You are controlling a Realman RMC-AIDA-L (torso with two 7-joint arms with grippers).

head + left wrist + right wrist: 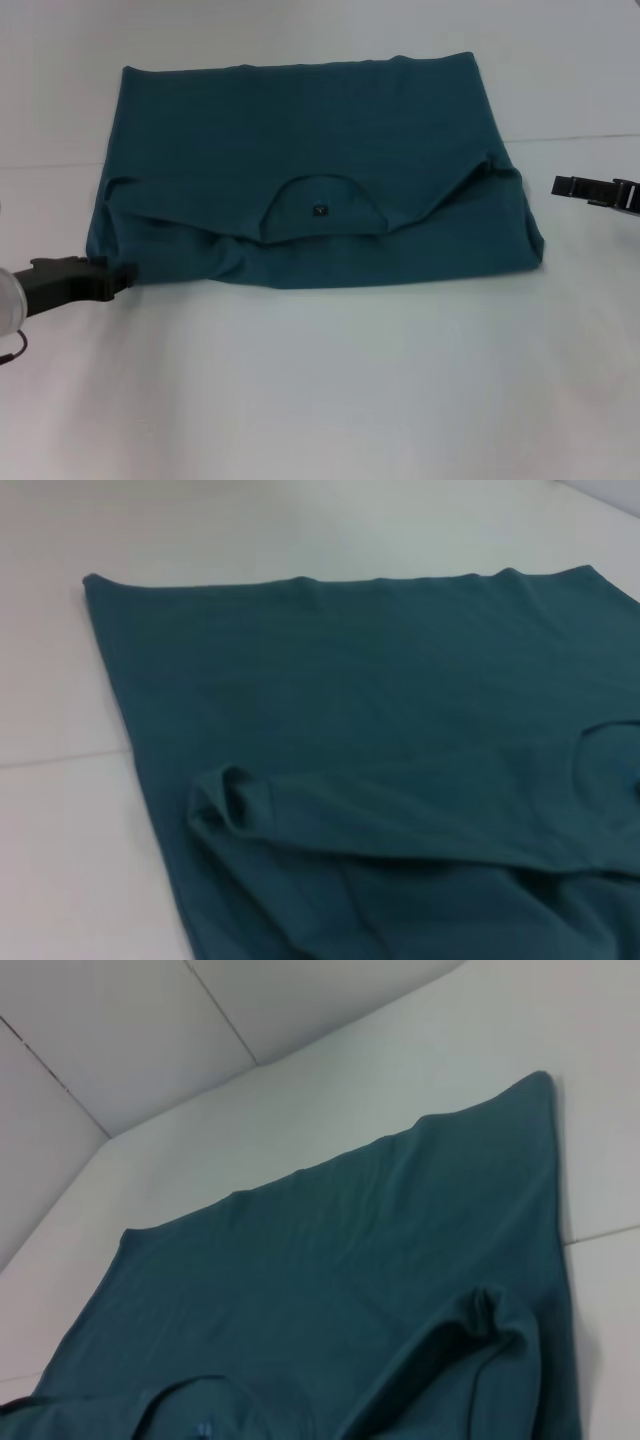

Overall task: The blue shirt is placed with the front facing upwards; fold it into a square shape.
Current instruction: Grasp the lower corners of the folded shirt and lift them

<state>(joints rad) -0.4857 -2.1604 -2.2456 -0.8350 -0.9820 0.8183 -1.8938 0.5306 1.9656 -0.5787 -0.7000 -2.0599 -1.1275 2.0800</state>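
honestly, the blue shirt (310, 170) is half-folded; left gripper (118, 278) seemingly pinched on its corner, right gripper (562, 185) state can't be told; corners should be matched.

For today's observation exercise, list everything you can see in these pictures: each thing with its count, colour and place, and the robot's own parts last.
blue shirt: one, dark teal-blue, lying partly folded in the middle of the table, near part folded up over the body.
collar: one, same teal, round opening with a small dark tag inside, on the near fold, towards the robot.
table: one, white, under and around the shirt, with a thin seam line running across it.
left gripper: one, black, low at the shirt's near left corner, tip at the cloth's edge.
right gripper: one, black, off to the shirt's right side, apart from the cloth.
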